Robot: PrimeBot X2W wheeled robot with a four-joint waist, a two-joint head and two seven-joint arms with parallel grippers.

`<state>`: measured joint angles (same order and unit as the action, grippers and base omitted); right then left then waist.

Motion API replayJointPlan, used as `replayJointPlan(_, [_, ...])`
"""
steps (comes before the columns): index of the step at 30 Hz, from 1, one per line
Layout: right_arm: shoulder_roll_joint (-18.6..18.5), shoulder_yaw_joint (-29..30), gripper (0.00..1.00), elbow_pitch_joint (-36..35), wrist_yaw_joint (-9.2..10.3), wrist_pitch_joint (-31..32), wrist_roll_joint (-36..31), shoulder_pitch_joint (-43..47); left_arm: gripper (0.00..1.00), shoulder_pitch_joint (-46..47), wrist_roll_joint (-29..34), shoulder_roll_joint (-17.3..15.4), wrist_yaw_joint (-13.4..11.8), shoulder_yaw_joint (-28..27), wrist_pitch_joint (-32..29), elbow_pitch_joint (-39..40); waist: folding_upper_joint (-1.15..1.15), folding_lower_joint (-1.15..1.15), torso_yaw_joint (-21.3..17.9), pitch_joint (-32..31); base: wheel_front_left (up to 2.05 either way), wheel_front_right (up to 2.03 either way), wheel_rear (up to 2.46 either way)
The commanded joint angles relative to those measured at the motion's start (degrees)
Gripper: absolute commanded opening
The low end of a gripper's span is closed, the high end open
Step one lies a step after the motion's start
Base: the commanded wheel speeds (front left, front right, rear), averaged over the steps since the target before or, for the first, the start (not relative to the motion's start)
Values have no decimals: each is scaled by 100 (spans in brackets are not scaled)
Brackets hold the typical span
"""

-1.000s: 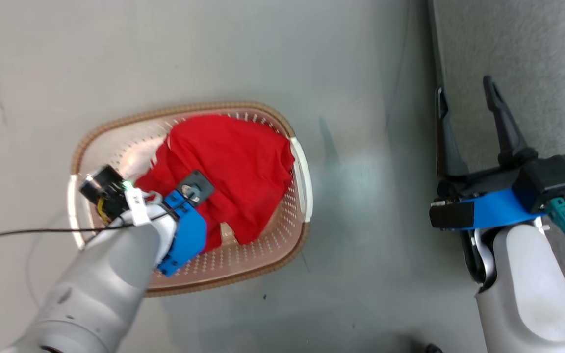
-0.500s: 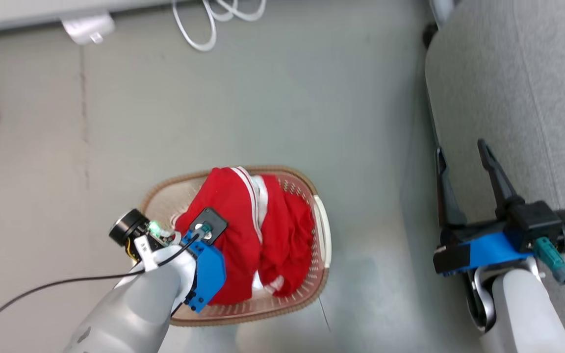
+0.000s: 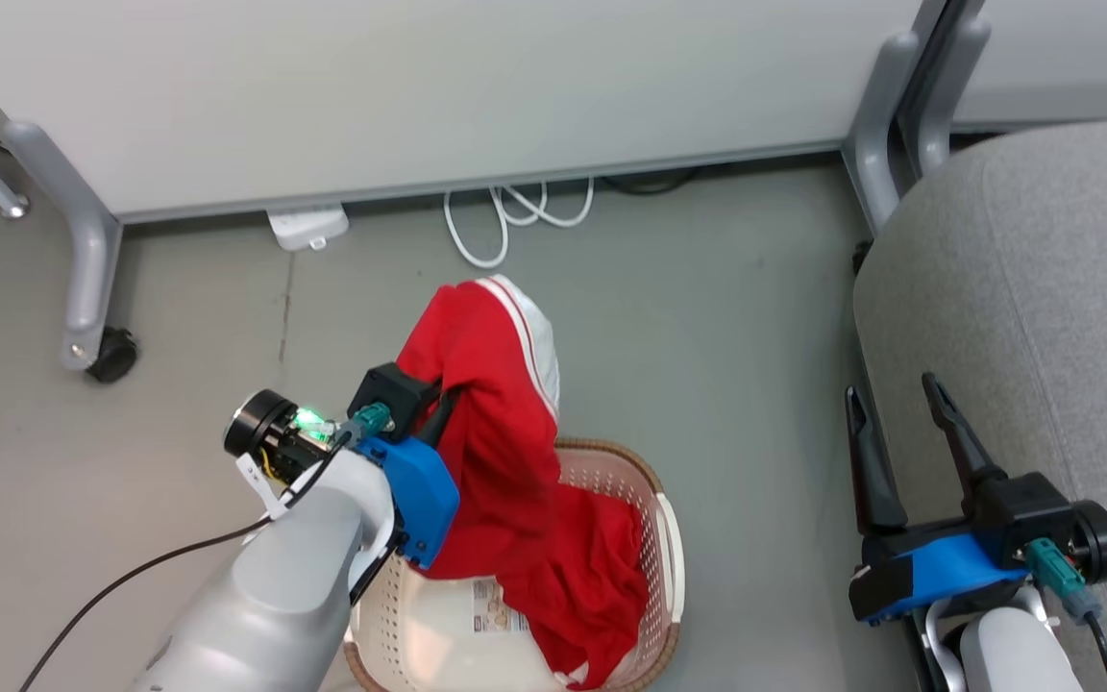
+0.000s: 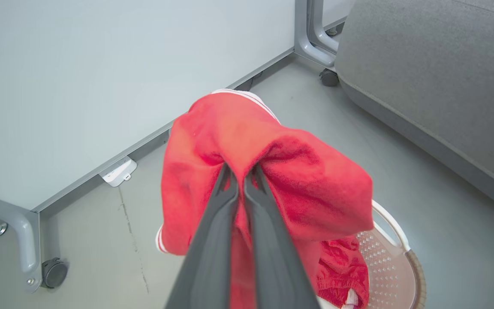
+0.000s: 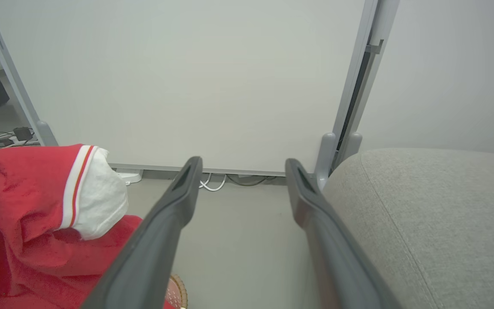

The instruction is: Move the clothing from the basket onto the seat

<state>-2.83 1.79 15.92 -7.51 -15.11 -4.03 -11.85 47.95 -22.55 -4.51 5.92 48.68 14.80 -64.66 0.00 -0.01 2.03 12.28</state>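
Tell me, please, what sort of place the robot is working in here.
Probably an office or lab rather than a home: a partition panel on castors, a power strip and white cable on the bare grey floor, beside the grey seat.

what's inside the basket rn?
Inside the basket: the trailing end of the clothing, plus a barcode sticker on bare plastic. Whatever lies under the red fabric is hidden.
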Motion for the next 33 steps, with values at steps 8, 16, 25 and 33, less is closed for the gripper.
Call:
replayJointPlan(8, [-9,-115,100,81,4,-8,54,348,0,-25,-271,-133,-176,-454,46,988,0,1,146,-675,0,0,0])
replayJointPlan(16, [-9,-357,100,168,4,-8,167,584,0,-20,-356,-179,-244,-598,47,1684,0,1,122,-1068,0,0,0])
replayJointPlan(25, [-9,-588,100,201,4,-8,290,754,0,-184,-413,-203,-329,-522,-148,2206,0,1,125,-1232,0,0,0])
replayJointPlan(33, [-8,-967,100,169,4,-8,305,627,0,-342,-453,-323,-418,-477,-321,2632,0,1,134,-1232,0,0,0])
